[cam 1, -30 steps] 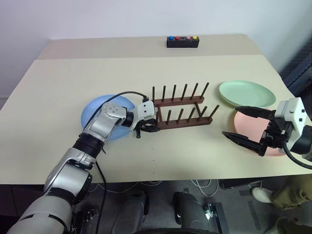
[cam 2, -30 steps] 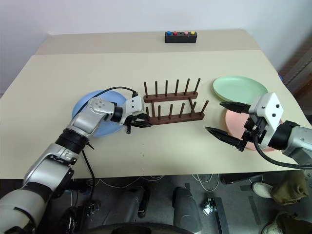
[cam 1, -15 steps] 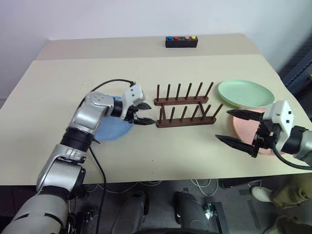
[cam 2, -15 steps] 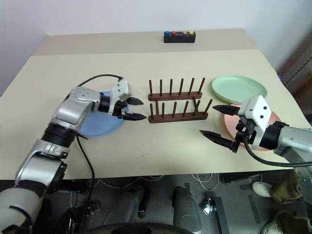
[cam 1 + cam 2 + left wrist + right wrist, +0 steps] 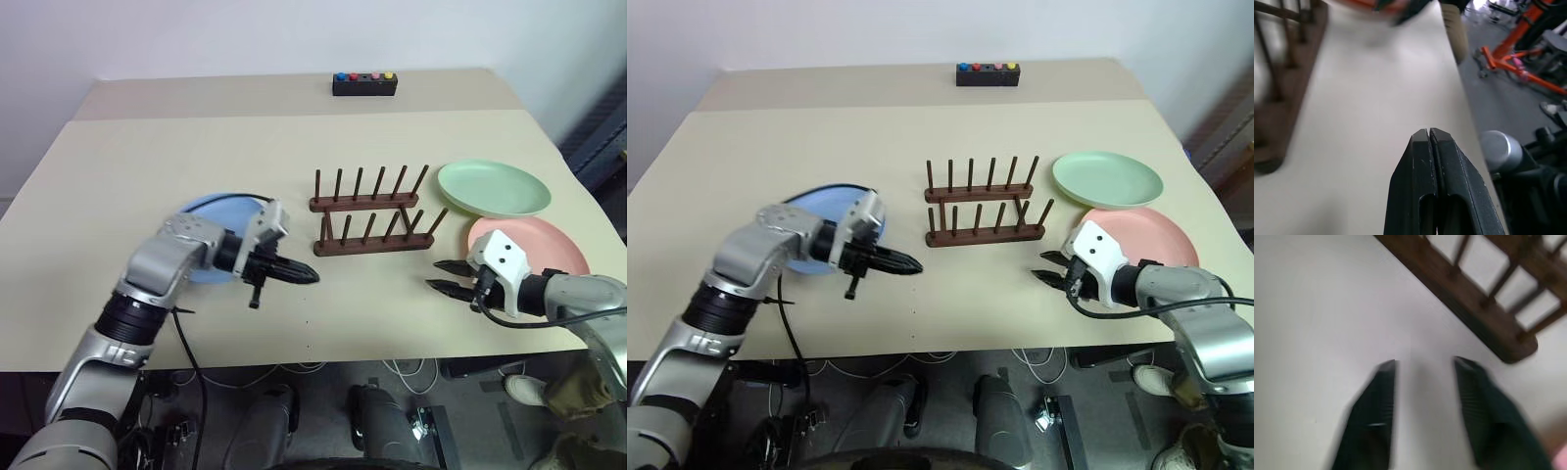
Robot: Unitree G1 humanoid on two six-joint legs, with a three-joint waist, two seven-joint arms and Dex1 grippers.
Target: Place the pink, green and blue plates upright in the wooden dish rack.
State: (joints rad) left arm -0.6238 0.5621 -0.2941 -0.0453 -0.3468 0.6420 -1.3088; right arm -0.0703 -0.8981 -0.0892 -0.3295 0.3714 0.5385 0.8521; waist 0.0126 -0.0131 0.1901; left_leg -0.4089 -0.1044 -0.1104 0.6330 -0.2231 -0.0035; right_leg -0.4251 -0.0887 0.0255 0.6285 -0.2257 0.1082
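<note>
Two states: left end effector (image 5: 312, 276) pressed together, right end effector (image 5: 434, 275) slightly spread.

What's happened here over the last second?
The left pincer drew back from the dark brown wooden peg rack and shut, empty. The right pincer dropped towards the table before the round pink plate, closing partway, holding nothing. Rack, round blue plate, round green plate and pink plate stayed put.

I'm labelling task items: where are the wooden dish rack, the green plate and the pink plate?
wooden dish rack (image 5: 374, 243): left eye view, on its near base rail.
green plate (image 5: 493, 189): left eye view, on the middle of its dish.
pink plate (image 5: 537, 247): left eye view, on its bare centre.
</note>
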